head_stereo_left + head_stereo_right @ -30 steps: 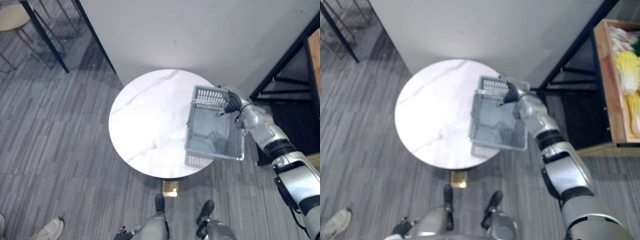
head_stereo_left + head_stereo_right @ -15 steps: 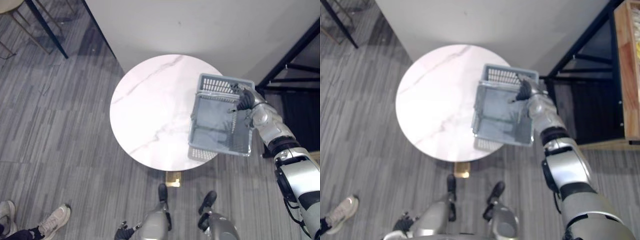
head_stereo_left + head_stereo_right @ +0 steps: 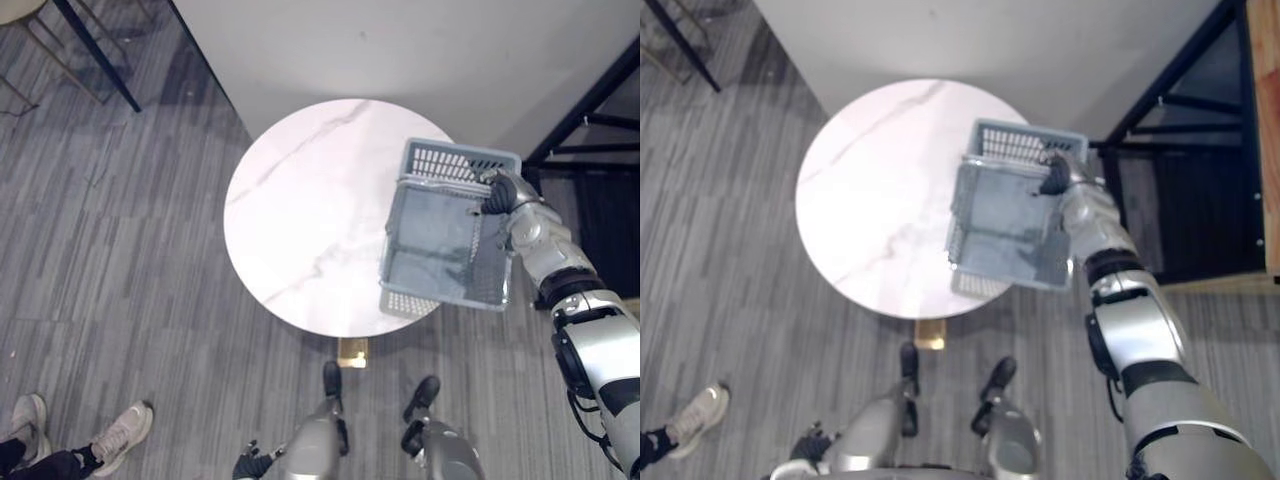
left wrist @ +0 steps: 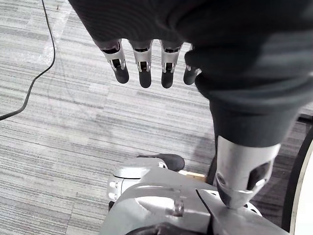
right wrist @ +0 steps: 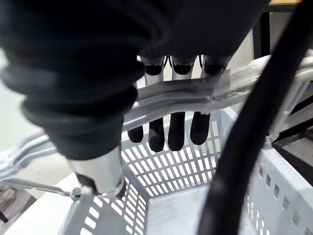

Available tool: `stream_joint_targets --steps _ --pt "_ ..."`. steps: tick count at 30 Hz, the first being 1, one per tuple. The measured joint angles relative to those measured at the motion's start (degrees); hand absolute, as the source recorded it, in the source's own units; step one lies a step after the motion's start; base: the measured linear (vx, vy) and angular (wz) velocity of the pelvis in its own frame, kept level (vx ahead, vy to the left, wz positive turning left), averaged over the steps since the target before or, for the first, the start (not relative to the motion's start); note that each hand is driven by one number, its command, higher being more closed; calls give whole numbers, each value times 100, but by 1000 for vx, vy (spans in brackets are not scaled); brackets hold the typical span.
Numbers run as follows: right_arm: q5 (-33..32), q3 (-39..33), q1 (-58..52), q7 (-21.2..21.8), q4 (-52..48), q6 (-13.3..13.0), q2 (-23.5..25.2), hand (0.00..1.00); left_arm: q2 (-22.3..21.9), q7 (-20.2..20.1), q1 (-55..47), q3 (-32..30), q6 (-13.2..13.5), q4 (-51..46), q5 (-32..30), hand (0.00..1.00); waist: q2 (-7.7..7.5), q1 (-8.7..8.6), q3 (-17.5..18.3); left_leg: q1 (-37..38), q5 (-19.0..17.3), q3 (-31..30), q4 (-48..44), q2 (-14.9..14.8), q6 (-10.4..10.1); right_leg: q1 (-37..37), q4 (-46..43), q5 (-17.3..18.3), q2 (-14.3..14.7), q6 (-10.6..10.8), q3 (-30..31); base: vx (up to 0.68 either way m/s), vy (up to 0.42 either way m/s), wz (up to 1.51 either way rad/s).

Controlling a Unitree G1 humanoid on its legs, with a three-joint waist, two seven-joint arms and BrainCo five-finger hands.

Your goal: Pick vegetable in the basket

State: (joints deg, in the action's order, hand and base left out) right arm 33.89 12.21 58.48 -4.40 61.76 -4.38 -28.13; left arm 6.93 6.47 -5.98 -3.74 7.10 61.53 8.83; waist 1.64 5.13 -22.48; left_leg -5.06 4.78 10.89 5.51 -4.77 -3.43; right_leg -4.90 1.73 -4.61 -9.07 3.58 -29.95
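A grey plastic basket (image 3: 412, 240) with slotted walls hangs over the right edge of the round white marble table (image 3: 300, 220). I see nothing inside it. My right hand (image 3: 499, 194) is at the basket's far right corner. In the right wrist view its fingers (image 5: 171, 127) curl round the metal handle (image 5: 195, 95), dark tips pointing into the basket. My left hand (image 4: 142, 68) hangs over the grey floor with straight fingers, holding nothing.
A black shelf frame (image 3: 590, 100) stands right of the table, with a wooden crate's edge (image 3: 1270, 130) beyond it. A person's shoes (image 3: 120, 435) are at the lower left. Chair legs (image 3: 90, 60) stand at the upper left, and a white wall runs behind the table.
The whole picture has shifted, so the camera moved. My right hand's fingers have curled closer round the basket's handle. The basket stays at the table's right edge.
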Motion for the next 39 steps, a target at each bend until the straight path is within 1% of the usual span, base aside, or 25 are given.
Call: stream_joint_targets --steps 4,7,13,15,18,20,22,24,25,26,27,29,30,31,35,38,39 --pt "38 127 -1 6 13 3 0 100 2 1 2 4 0 -2 -2 0 0 2 0 -17 0 -36 0 8 -1 1 1 0 -10 0 -22 16 11 4" --pt "230 246 -6 98 99 -1 13 100 1 2 4 4 -1 -6 -4 0 0 9 0 -20 18 -58 0 12 -28 6 1 0 -18 0 -28 34 22 2" --pt "271 467 -25 218 111 -1 16 100 3 2 4 4 -10 -5 -15 0 0 10 0 -3 25 -59 0 8 -39 25 0 -8 -18 13 -29 0 0 0" --pt "395 600 -25 249 98 -2 13 100 3 2 4 2 -11 -6 -19 0 -1 7 1 11 25 -57 -1 6 -39 34 -5 -10 -19 14 -25 0 0 0" --pt "502 1061 -54 404 -133 -11 -38 100 8 2 4 1 -16 -9 -29 0 -8 -4 5 43 24 -49 -2 0 -40 59 -12 -11 -18 15 -15 0 0 0" --pt "638 1391 -206 527 -569 -127 -127 100 11 2 4 -2 -27 -12 -64 0 -13 -13 8 105 21 -31 -2 -5 -45 118 -19 -12 -21 17 17 13 8 -5" --pt "746 1735 -357 663 -973 -221 -175 100 31 2 2 -15 -47 -13 -113 0 -59 -8 33 203 10 -12 -2 -13 -61 178 -22 -14 -17 19 99 26 11 -9" --pt "858 2034 -581 772 -1610 -380 -264 100 71 -7 -1 -65 -109 -45 -126 0 -151 -23 95 270 1 52 -2 -21 -73 215 -22 -19 -13 29 178 12 13 -12" --pt "857 2047 -643 800 -1760 -411 -271 100 75 -5 -1 -91 -111 -55 -126 0 -187 -26 115 283 -2 82 -3 -24 -77 213 -22 -23 -11 34 205 -1 16 -17" --pt "846 2101 -761 869 -2046 -467 -294 100 95 -3 -6 -137 -127 -49 -126 0 -259 -52 164 317 -6 111 -3 -25 -82 219 -22 -27 -10 41 247 -2 12 -14" --pt "828 2126 -832 874 -2185 -490 -316 100 115 -6 -11 -161 -147 -47 -131 0 -288 -61 210 323 -8 123 -3 -25 -85 217 -21 -30 -10 45 265 1 13 -15" --pt "702 2240 -1166 884 -2803 -604 -543 100 162 -21 -35 -238 -210 -44 -299 0 -397 -77 449 366 -20 211 -2 -19 -97 214 -6 -45 -11 68 381 8 18 -17" --pt "668 2247 -1247 891 -2958 -623 -600 100 171 -25 -46 -243 -223 -40 -304 0 -419 -78 501 390 -23 243 -2 -17 -98 219 -2 -49 -11 74 415 4 17 -27" --pt "568 2255 -1434 918 -3328 -686 -751 100 175 -36 -92 -296 -231 -17 -351 0 -471 -147 667 429 -31 276 -1 -12 -98 222 4 -60 -10 91 501 -3 11 -19" --pt "349 2254 -1808 932 -3902 -744 -1113 100 176 -62 -121 -334 -246 9 -522 0 -492 -281 933 448 -36 320 0 -20 -92 218 24 -71 6 108 570 -16 5 -11" --pt "334 2246 -2193 978 -4350 -788 -1354 100 175 -112 -147 -337 -272 15 -560 0 -493 -292 1018 552 -61 483 1 -58 -70 221 43 -80 58 108 778 -21 -8 -27" --pt "330 2238 -2404 991 -4528 -821 -1436 100 178 -128 -173 -338 -275 30 -569 0 -489 -335 1078 555 -68 521 6 -75 -79 213 69 -78 85 116 835 -20 -15 -28"
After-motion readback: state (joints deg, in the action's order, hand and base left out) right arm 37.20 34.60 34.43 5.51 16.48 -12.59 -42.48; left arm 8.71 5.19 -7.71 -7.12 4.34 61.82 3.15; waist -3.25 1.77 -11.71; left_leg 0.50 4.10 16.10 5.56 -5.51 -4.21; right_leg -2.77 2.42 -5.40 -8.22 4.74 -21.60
